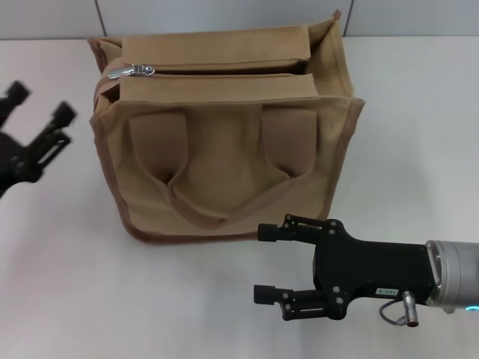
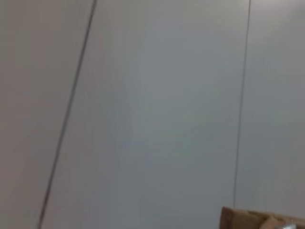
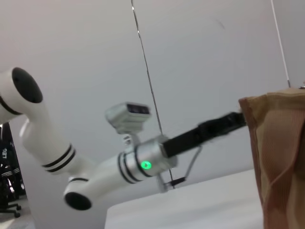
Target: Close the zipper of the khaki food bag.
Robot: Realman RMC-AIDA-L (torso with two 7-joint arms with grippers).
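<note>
Approach step, nothing gripped. Left gripper [image 1: 34, 127] fingers spread, empty, beside the khaki food bag [image 1: 224, 134]; the zipper [image 1: 131, 71] slider sits just beyond its fingertips at the bag's near top corner. Right gripper [image 1: 273, 262] fingers apart, in front of the bag. Next, likely: pinch the pull tab, brace the bag.

The boxy tan canvas food bag with darker brown edge piping [image 1: 224, 134] stands upright on the pale bench [image 1: 67, 284], its two wide brown strap handles hanging flat against the near side. Along the top, between the two flat flaps, runs the tan zipper track [image 1: 224, 71]. Its small shiny silver metal slider and pull tab [image 1: 131, 71] sit at the bag's left end.
</note>
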